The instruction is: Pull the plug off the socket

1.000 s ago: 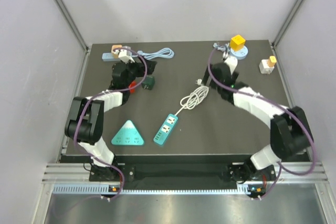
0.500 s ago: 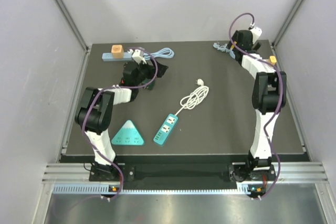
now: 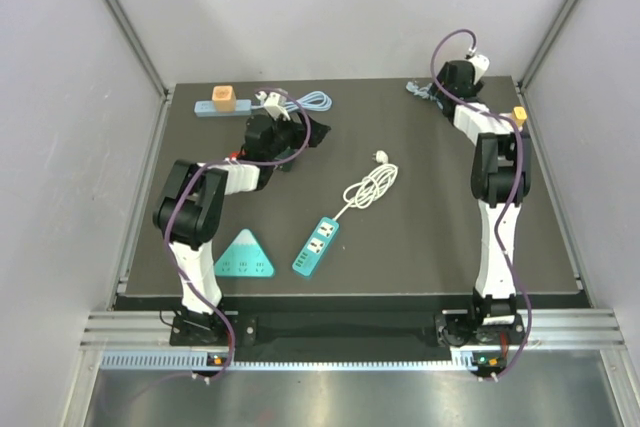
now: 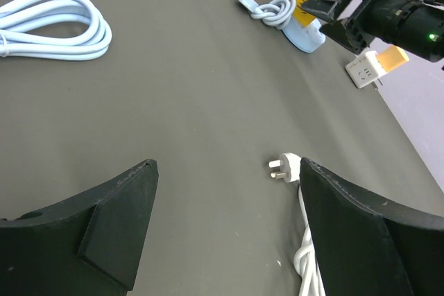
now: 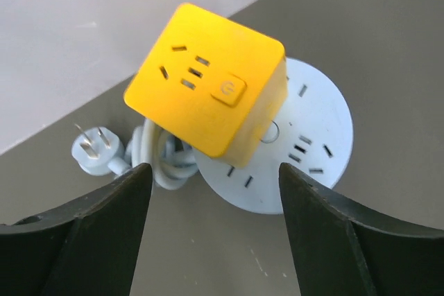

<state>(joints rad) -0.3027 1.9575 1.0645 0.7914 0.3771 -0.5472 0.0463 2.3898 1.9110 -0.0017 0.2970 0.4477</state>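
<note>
Yellow cube plug (image 5: 208, 105) sits in the round pale-blue socket (image 5: 312, 136) at the table's far right corner, its coiled cord beside it. The right arm stretches to that corner. The right gripper (image 5: 214, 192) hangs over the plug, fingers partly open and closing. The left arm reaches over the far left half, and the left gripper (image 4: 227, 166) is spread, with nothing between its fingers. The dark grey table (image 3: 420, 247) also carries a teal power strip (image 3: 316, 245), a white coiled cable (image 3: 371, 185) and a triangular teal socket (image 3: 245, 255). Pale grey walls close in the sides.
</note>
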